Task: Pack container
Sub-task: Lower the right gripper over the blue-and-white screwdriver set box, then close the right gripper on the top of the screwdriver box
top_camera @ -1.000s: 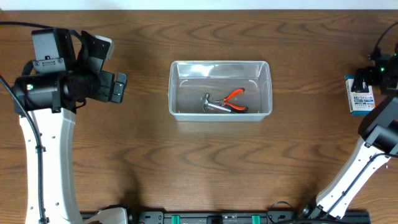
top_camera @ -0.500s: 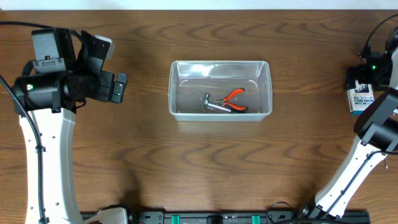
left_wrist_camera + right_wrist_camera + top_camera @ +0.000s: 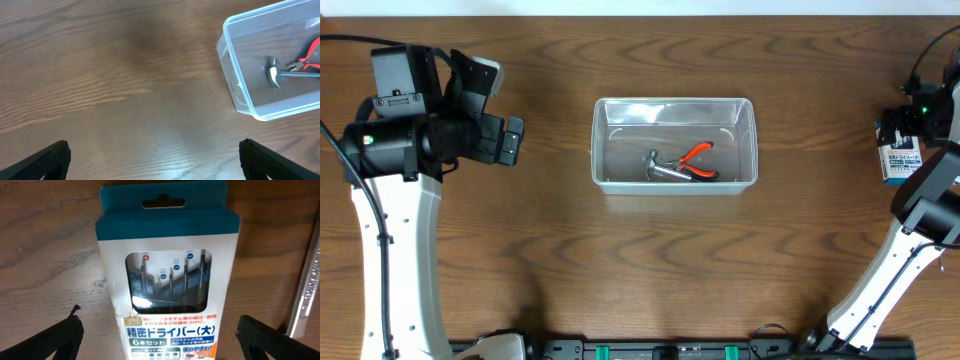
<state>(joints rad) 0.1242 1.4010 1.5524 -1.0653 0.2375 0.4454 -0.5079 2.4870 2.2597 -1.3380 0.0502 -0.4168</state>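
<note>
Your right pincer (image 3: pixel 162 337) hangs spread over the blue-and-white cardboard box (image 3: pixel 167 280). Its two dark fingers stand either side of the box's lower end, and neither can be seen touching the card. The box lies flat on the brown wooden bench (image 3: pixel 620 260) at its far right edge. That is well apart from the clear rectangular plastic container (image 3: pixel 675 100), which sits in the middle of the bench with a small steel-headed hammer (image 3: pixel 663 168) and red-handled pliers (image 3: pixel 698 153) already in it. Your left pincer (image 3: pixel 157 160) is spread too, with nothing between its fingers, hovering over bare bench beside the container's left end.

Risks, as I judge them:
- The box is thin card lying flat, so closing too high would likely skate off its edges.
- Closing too hard could buckle the clear window panel.
- A grip low on the box may let the blue top end droop and catch the container's rim on the way in.
- The tools fill the middle and right of the container, so a box dropped on them would likely rest tilted.

The print on the box reads "精密ドライバー(大)" and "6本セット". Through the window you can see red plus and blue minus symbols, and the sizes "1.4 mm" and "2.0 mm". The finer print below is too small to read.
</note>
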